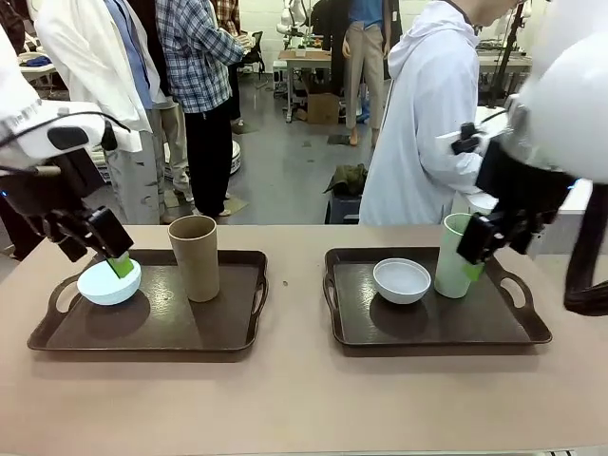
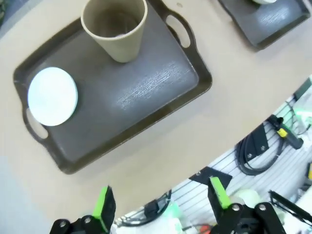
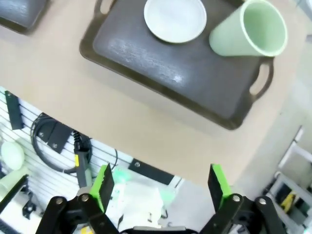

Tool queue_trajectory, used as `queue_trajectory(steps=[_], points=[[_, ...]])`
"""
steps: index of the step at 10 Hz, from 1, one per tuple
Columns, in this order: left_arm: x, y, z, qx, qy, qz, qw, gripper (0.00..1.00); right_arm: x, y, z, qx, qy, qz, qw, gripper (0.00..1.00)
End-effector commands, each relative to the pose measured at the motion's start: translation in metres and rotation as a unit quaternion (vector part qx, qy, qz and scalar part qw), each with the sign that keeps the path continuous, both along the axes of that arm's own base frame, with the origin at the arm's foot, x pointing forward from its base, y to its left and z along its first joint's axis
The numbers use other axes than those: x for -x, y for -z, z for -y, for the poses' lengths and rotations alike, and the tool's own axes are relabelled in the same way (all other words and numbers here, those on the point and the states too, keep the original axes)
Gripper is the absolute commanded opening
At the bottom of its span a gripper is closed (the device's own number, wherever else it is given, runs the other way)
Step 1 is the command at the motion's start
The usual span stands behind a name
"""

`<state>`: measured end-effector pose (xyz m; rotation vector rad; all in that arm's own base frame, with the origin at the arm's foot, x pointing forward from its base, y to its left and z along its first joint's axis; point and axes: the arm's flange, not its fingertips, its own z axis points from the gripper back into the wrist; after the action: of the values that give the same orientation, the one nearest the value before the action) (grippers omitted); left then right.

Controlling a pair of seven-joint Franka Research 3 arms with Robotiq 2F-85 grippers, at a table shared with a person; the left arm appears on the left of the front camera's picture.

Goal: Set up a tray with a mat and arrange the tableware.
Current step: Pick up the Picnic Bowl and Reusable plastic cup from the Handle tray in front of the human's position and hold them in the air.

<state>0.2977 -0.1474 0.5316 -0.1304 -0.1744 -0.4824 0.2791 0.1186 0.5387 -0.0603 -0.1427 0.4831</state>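
Note:
Two dark brown trays stand side by side, each floor bare and shiny. The left tray (image 1: 142, 350) holds a pale blue bowl (image 1: 104, 285) (image 2: 52, 96) and an upright tan cup (image 1: 195, 256) (image 2: 115, 27). The right tray (image 1: 437, 344) carries a greyish white bowl (image 1: 401, 280) (image 3: 174, 19) and an upright pale green cup (image 1: 452, 256) (image 3: 249, 30). My left gripper (image 1: 95, 252) (image 2: 161, 197) hangs open in the air on the near side of its tray, touching nothing. My right gripper (image 1: 494, 249) (image 3: 161, 183) is likewise open and raised, nothing between its fingers.
A person in a white hooded top (image 1: 432, 123) stands at the far edge behind the right tray. Other people stand farther back at the left. Bare tabletop (image 1: 294, 399) lies between the trays and along the front. Cables (image 2: 253, 151) hang below the near table edge.

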Motion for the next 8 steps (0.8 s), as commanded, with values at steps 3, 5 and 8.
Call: queue_trajectory(steps=[3,5,8], points=[[0.0,0.0,0.0,0.0,0.0,0.0,1.0,1.0,-0.006,0.006,-0.014,0.005,-0.014,0.007,1.0,1.0],[-0.004,-0.004,-0.003,-0.003,-0.008,0.004,1.0,1.0,0.0,0.002,-0.008,0.009,-0.008,0.004,1.0,1.0],[-0.034,0.004,-0.065,0.115,-0.028,-0.05,0.992,1.0,-0.042,0.009,0.076,-0.159,0.053,-0.078,0.983,1.0]])
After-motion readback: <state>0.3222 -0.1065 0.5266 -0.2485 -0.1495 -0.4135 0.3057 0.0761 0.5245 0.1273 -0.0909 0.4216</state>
